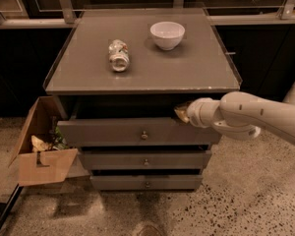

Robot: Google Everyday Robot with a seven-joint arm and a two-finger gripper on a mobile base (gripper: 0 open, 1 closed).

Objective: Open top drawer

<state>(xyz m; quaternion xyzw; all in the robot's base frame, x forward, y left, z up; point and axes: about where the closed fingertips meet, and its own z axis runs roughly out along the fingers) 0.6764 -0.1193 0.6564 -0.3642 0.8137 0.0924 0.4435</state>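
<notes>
The top drawer (113, 132) is a wide grey front with a small round metal knob (144, 134) at its centre. It stands pulled partway out of the grey cabinet (137, 63), with a dark gap above it. My gripper (183, 113) comes in from the right on a white arm (255, 117). Its tip sits at the drawer's upper right edge, just under the cabinet top.
Two narrower drawers (145, 160) sit below the top one. A crushed can (119, 55) and a white bowl (167, 35) rest on the cabinet top. An open cardboard box (39, 151) with trash stands at the left on the speckled floor. A railing runs behind.
</notes>
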